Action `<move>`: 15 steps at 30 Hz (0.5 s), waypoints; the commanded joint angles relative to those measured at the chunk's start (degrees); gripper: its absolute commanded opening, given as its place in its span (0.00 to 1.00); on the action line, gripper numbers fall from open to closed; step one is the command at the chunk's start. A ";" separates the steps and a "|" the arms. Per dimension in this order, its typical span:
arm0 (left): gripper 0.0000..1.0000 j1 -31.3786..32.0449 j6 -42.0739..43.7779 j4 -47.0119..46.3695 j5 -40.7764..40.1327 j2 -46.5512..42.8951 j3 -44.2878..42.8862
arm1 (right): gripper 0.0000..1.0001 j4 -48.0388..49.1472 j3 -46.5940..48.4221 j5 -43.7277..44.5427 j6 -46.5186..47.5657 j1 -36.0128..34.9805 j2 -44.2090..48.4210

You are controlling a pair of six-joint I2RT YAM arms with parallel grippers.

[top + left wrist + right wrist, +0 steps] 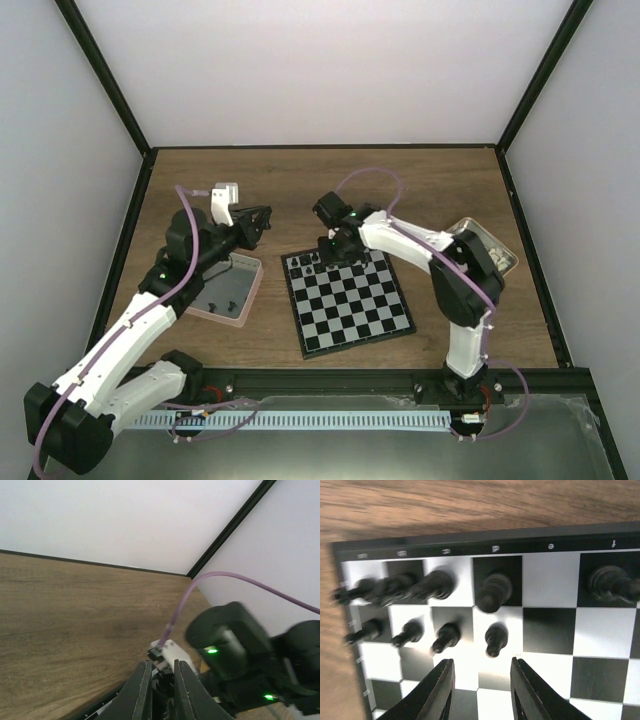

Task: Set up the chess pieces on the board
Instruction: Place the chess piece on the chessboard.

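Note:
The board [355, 305] lies mid-table. Several black chess pieces [311, 262] stand in two rows at its far left corner. In the right wrist view, a back row [492, 591] and a row of pawns [445, 636] show, with one more piece [610, 582] further right. My right gripper [327, 250] hovers over that corner, open and empty [482, 692], just behind the last pawn [496, 639]. My left gripper [263, 220] is raised between tray and board, its fingers [142, 695] nearly together on a small dark piece [163, 696].
A pink-rimmed tray [248, 295] left of the board holds a few black pieces [226, 301]. A tan tin [505, 262] with whitish pieces stands to the right, behind my right arm. Grey walls with black posts [110, 90] enclose the table.

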State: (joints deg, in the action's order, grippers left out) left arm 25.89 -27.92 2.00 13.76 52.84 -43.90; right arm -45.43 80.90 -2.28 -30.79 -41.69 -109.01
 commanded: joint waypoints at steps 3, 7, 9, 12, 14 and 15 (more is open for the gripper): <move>0.08 -0.14 -2.43 -4.18 -0.82 0.77 -0.48 | 0.34 13.49 -7.03 -8.78 -1.84 0.23 14.92; 0.08 -0.14 -7.92 -7.73 -1.64 0.94 -0.53 | 0.42 31.81 -15.50 -16.10 -3.63 -0.63 24.06; 0.08 -0.16 -11.40 -9.27 -1.68 0.86 -0.48 | 0.49 41.71 -18.75 -18.27 -4.68 -1.44 27.94; 0.08 -0.14 -17.51 -10.03 -0.83 0.94 -0.59 | 0.57 52.93 -20.63 -21.18 -5.22 -2.51 30.81; 0.08 -0.14 -21.73 -10.60 0.58 1.24 -0.51 | 0.60 56.93 -19.85 -23.05 -5.02 -3.06 30.80; 0.08 -0.15 -23.46 -10.99 1.49 1.48 -0.53 | 0.62 58.13 -19.19 -24.02 -4.87 -3.31 30.38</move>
State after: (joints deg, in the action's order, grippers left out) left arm 25.89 -41.89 -5.10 12.91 53.76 -43.90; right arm -3.88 60.53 -20.23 -35.40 -43.77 -79.18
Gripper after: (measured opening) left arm 0.114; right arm 0.596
